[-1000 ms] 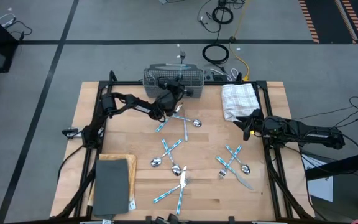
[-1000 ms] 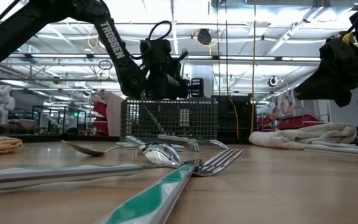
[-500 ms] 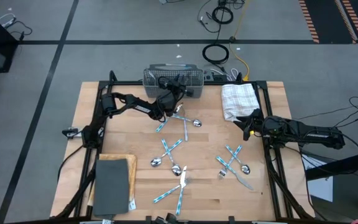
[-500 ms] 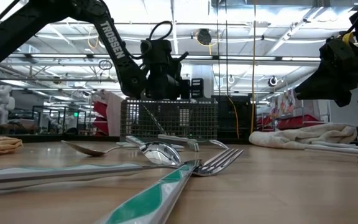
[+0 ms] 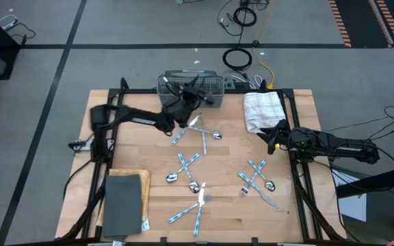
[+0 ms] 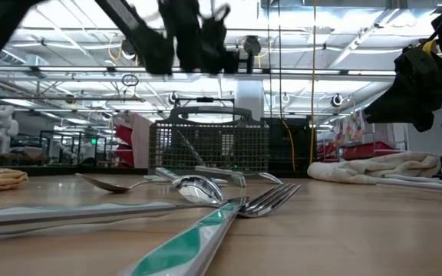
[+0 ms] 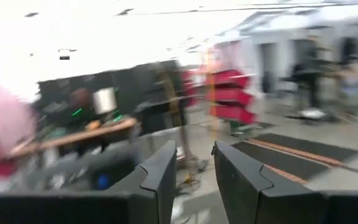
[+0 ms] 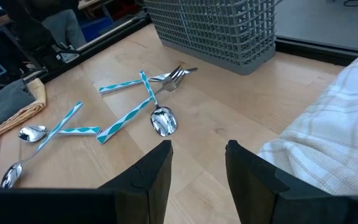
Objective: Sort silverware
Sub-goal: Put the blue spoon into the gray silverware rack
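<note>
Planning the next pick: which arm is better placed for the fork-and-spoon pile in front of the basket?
Left. The left gripper, empty, hovers beside that pile; the right gripper waits by the towel.

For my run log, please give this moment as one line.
left gripper: open, empty, above basket | right gripper: open, waiting near towel | silverware: on table

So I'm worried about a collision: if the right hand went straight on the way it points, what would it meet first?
Probably the spoon lying crossed with a fork on the table; the right hand is open and empty, and depth is hard to judge.
</note>
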Available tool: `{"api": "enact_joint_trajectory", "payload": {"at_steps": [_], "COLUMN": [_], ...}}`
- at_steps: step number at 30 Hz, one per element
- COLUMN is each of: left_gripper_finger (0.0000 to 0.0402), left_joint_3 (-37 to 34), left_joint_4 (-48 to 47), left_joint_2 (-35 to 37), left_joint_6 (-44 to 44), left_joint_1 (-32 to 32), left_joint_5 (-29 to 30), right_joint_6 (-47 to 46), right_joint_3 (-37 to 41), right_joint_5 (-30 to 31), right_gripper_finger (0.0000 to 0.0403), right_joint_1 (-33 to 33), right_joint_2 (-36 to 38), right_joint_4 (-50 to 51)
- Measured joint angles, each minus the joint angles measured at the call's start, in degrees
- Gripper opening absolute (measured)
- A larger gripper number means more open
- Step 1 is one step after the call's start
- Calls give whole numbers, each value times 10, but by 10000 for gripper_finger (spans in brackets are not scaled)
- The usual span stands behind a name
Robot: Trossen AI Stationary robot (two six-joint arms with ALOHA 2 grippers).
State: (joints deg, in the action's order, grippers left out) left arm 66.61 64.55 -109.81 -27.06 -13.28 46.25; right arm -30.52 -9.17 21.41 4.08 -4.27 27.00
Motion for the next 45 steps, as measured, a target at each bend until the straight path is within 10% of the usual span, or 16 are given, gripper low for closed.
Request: {"api": "enact_joint_trajectory", "payload": {"at_steps": [8, 14, 22, 35, 45], "left_gripper_finger": [114, 114, 114, 114, 114], "left_joint_3": [50, 86, 89, 89, 89], "left_joint_4": [-543, -757, -817, -937, -1030], "left_joint_2": [199, 238, 275, 338, 351], "left_joint_6": [285, 373, 417, 491, 522], "left_joint_1": [56, 113, 205, 291, 330], "left_joint_5": [-318, -473, -439, -338, -292], "right_joint_6": [-7, -53, -116, -74, -80], "right_joint_3": [0, 0, -11, -294, -298], "right_joint_5": [-9, -122, -305, -160, -172], "right_gripper_finger": [139, 139, 139, 139, 149], "right_joint_1": [0, 0, -9, -115, -195], "right_joint_2": [0, -27, -204, -496, -648], "right_joint_4": [1, 2, 10, 285, 190]}}
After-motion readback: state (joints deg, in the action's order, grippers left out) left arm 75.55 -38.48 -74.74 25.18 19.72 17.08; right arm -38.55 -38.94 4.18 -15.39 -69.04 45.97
